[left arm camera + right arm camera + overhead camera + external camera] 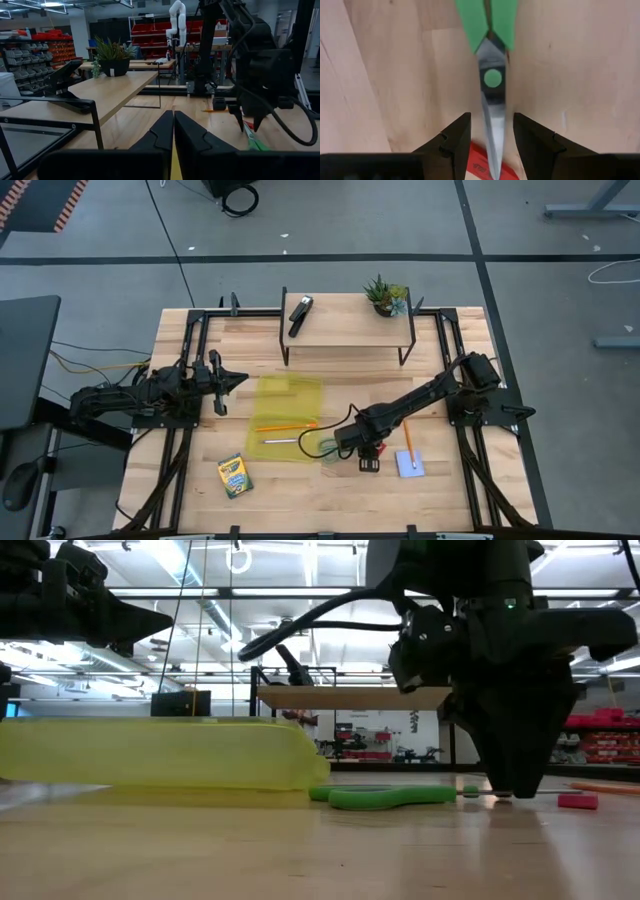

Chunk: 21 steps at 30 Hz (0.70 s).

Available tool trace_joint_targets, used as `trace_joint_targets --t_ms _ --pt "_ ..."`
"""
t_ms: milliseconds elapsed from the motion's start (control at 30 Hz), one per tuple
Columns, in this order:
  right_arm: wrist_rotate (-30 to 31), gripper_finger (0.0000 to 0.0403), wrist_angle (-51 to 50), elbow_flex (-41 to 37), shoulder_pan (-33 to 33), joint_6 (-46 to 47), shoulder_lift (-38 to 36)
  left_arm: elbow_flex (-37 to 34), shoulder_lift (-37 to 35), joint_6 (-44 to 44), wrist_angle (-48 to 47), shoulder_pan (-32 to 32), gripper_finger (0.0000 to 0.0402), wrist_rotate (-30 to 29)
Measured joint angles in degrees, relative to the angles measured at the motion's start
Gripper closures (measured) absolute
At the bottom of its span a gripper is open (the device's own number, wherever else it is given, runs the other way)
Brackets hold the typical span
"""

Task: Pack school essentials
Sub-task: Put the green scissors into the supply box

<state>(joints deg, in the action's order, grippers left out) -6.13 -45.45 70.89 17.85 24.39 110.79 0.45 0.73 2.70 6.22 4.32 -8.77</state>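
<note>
Green-handled scissors lie flat on the table, handles toward the yellow pouch. My right gripper points down over the blades and is open, one finger on each side of them with a gap showing. A small red piece lies under the blade tip. An orange pen lies on the pouch. Near the front are a crayon box and a pale blue notepad with a pencil across it. My left gripper waits shut at the table's left.
A raised wooden shelf at the far side carries a black stapler and a small potted plant. Black frame rails run along both table sides. Bare wood lies between the crayon box and the notepad.
</note>
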Motion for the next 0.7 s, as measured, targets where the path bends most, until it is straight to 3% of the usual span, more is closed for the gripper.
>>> trace_joint_targets --t_ms 700 --pt "2.0 0.0268 2.1 -3.0 0.7 1.3 -0.1 0.0 0.0 0.0 0.0 0.0 0.0383 0.0"
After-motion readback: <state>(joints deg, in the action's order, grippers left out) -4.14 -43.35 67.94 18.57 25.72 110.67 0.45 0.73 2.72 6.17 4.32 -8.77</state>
